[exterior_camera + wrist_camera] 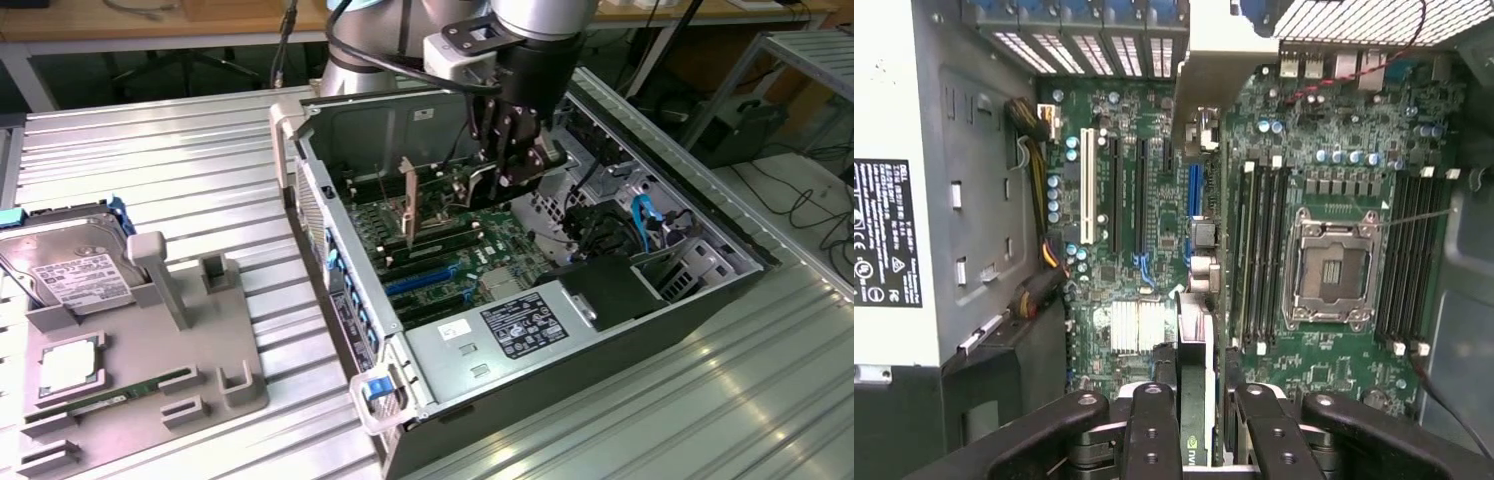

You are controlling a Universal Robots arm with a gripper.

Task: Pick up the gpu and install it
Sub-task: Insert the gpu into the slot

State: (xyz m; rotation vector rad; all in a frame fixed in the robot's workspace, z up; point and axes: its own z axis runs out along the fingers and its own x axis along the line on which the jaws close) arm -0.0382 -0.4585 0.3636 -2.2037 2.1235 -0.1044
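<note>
Your pincer hung inside the open computer case, right over the green motherboard. From the wrist view, your pincer had its two black fingers pressed on the gpu, one on each side, so it was clamped on the card. You held the gpu on its edge, thin side up, with its pale metal strip reaching toward the back wall of the case. The card sat above the middle of the board, between the long black slots and the rows of memory slots, near the blue slot. You could not tell if the card was touching the board or still a bit above it. The shiny square chip socket lay open just beside the memory slots. In the exterior view, the case lay on its side on the ribbed metal table. A grey tray sat well apart from it on the exterior view's left. In that tray you had a silver hard drive, a square chip and a thin green memory stick.
</note>
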